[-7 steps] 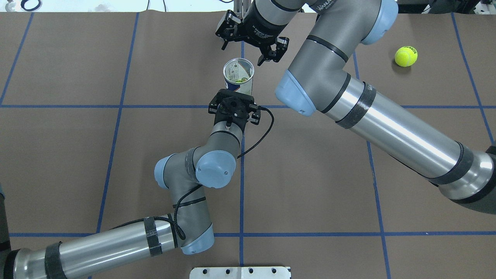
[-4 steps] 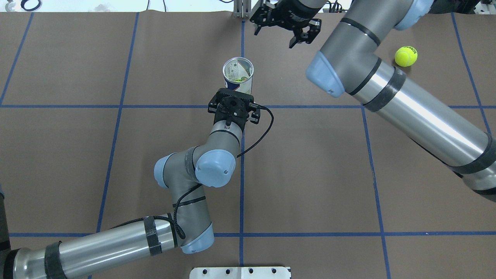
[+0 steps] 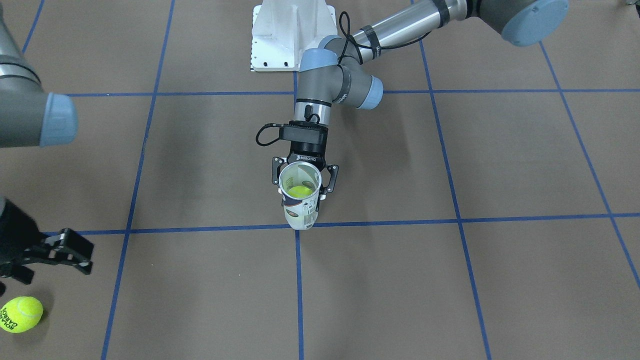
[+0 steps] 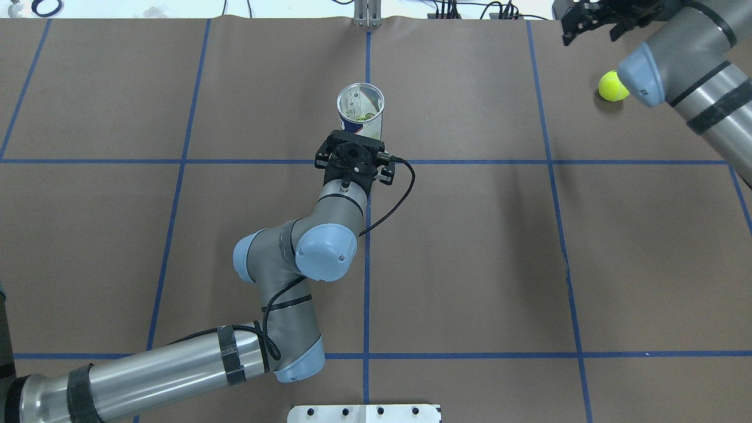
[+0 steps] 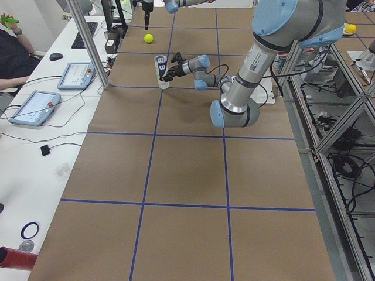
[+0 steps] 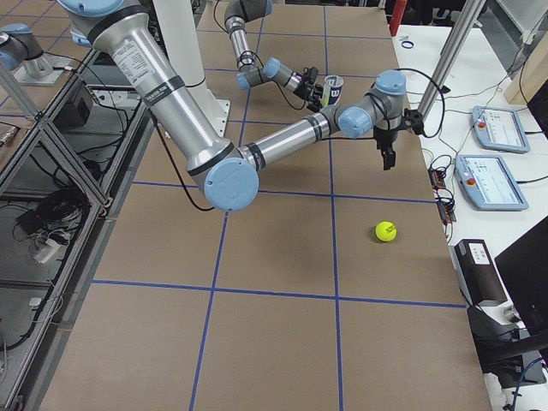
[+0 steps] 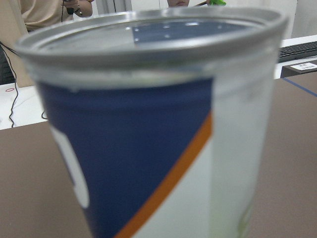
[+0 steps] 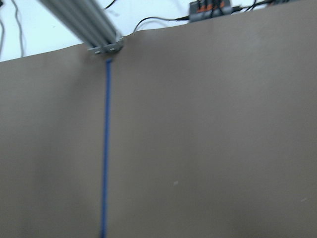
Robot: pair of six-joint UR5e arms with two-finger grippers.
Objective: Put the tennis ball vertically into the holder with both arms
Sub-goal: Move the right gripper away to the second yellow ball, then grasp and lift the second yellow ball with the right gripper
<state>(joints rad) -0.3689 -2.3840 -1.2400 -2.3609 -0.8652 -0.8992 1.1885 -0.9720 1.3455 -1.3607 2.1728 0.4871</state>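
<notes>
Your left claw [image 3: 303, 186] clamps the can [image 3: 300, 214] upright, mouth up, near the middle of the desk's [image 4: 470, 264] far edge. The loose ball [image 4: 611, 86] sits by the far right corner, below your wide-spread right claw [image 4: 590, 26] and slightly nearer the right edge.

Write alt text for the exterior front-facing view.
The left gripper grips the upright holder at table centre, one tennis ball visible inside it. At the view's lower left, the right gripper, fingers open, hangs near a second tennis ball lying on the brown table.
</notes>
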